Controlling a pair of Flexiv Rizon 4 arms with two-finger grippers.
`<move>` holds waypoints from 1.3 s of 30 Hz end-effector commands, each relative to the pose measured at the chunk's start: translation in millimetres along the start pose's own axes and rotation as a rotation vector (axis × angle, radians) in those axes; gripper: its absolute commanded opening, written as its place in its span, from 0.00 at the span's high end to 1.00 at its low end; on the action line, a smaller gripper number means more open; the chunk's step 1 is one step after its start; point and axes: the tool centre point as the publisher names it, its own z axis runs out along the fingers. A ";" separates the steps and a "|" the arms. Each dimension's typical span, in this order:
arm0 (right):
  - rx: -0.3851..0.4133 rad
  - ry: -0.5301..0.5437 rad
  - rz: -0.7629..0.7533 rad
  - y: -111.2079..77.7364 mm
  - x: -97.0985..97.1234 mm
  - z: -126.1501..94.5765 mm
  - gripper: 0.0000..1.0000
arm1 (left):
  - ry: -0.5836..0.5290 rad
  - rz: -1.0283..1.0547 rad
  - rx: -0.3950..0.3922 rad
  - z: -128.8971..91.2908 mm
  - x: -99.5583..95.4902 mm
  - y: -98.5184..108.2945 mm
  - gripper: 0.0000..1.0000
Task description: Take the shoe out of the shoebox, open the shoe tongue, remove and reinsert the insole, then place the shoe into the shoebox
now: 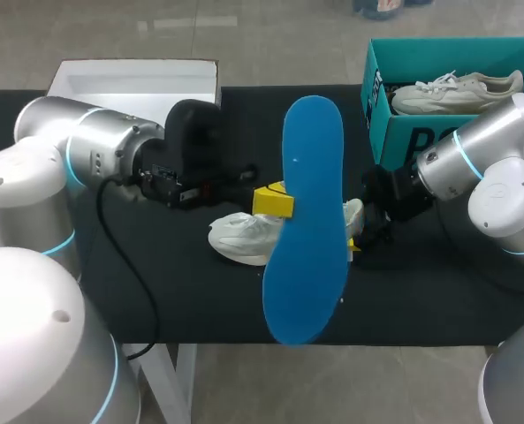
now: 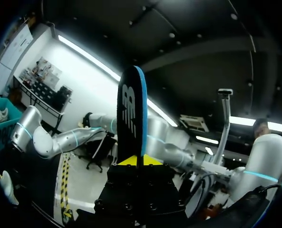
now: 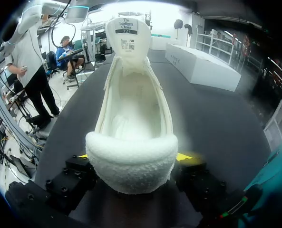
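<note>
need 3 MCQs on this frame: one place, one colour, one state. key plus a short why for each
1. Where is the insole?
A. inside the shoe
B. upright in the left end effector
C. in the right end effector

2. What colour is the insole's broad face in the head view?
A. white
B. yellow
C. blue

3. What state is the right end effector in?
A. open and empty
B. shut on the shoe at its heel
C. out of view

Key:
1 B: the left wrist view shows the insole clamped there on edge.
2 C: the face towards the head camera is blue.
3 B: the right wrist view shows the heel pinched from both sides.
</note>
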 end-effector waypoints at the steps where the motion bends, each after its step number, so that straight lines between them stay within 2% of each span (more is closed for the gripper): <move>1: 0.003 -0.001 0.001 -0.6 -0.2 1.8 1.00 | -0.018 -0.005 0.007 -6.4 0.9 3.1 1.00; 20: 0.003 -0.001 0.001 -0.6 -0.2 1.8 1.00 | -0.018 -0.005 0.007 -6.4 0.9 3.1 1.00; 21: 0.003 -0.001 0.001 -0.6 -0.2 1.8 0.74 | -0.018 -0.005 0.007 -6.4 0.9 3.1 1.00; 22: 0.003 -0.001 0.001 -0.6 -0.2 1.8 0.33 | -0.018 -0.005 0.007 -6.4 0.9 3.1 1.00; 23: 0.003 -0.001 0.001 -0.6 -0.2 1.8 0.00 | -0.018 -0.005 0.007 -6.4 0.9 3.1 1.00; 29: 0.003 -0.001 0.001 -0.6 -0.2 1.8 0.00 | -0.018 -0.005 0.007 -6.4 0.9 3.1 1.00; 36: 0.178 -0.008 0.029 3.8 -0.2 -9.8 0.00 | -0.018 -0.005 0.007 -6.4 0.9 3.1 1.00; 39: 0.228 -0.025 0.033 6.9 0.0 -17.3 0.00 | -0.018 -0.005 0.007 -6.4 0.9 3.1 1.00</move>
